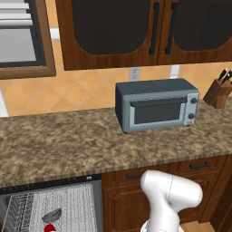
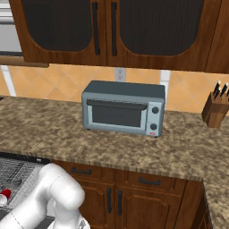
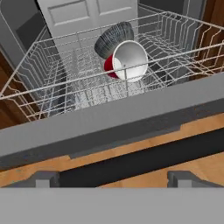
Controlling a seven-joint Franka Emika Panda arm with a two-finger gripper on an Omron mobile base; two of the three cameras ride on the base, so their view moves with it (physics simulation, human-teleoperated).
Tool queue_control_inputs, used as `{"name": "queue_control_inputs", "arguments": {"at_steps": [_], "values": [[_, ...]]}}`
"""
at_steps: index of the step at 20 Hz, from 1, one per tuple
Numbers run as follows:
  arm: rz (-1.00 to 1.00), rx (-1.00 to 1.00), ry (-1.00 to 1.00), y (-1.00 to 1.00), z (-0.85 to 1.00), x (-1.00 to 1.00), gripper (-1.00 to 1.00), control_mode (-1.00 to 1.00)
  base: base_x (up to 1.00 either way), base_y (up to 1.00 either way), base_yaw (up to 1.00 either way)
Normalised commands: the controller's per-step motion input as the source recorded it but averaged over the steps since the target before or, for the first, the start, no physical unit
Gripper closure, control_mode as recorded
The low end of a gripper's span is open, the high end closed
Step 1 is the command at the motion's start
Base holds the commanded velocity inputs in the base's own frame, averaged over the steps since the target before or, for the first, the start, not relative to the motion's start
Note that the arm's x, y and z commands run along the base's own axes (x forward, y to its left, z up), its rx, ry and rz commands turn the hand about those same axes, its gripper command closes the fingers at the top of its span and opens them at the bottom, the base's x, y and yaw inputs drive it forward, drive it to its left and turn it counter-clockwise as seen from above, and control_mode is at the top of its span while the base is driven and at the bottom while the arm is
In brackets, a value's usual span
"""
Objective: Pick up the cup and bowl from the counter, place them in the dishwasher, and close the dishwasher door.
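In the hand view the red cup [image 3: 124, 61] lies on its side in the dishwasher's white wire rack [image 3: 52, 83], white inside facing me. The grey bowl [image 3: 111, 37] leans right behind it, touching it. The dishwasher door [image 3: 109, 124] stands open, its grey panel crossing the view in front of the rack. Its black bar handle [image 3: 144, 159] runs just above my gripper [image 3: 116, 181], which is open and holds nothing. The left base view shows the dishwasher [image 1: 50, 204] under the counter [image 1: 68, 145], with the bowl [image 1: 52, 214] and cup [image 1: 50, 228] in the rack. A bit of the cup [image 2: 5, 194] shows in the right base view.
A grey toaster oven [image 1: 156, 108] stands on the counter, with a knife block [image 1: 219, 93] at the far right. Dark wooden drawers and cabinet doors [image 2: 116, 197] flank the dishwasher. Wood floor [image 3: 205, 168] lies below the door. My white arm [image 1: 170, 199] reaches down in front of the cabinets.
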Motion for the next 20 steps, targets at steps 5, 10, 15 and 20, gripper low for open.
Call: {"name": "queue_control_inputs", "arguments": {"at_steps": [5, 10, 15, 20], "values": [[0.02, -0.08, -0.01, 0.23, -0.88, -0.12, -1.00, -1.00, 0.00, 0.00, 0.00], [0.00, -0.08, -0.14, 0.12, -0.63, 0.22, -1.00, -1.00, 0.00, 0.00, 0.00], [0.00, -0.02, -0.23, 0.00, -0.62, 0.50, -1.00, -1.00, 0.00, 0.00, 0.00], [0.00, -0.02, -0.21, 0.00, -0.69, 0.57, -1.00, -1.00, 0.00, 0.00, 0.00]]}}
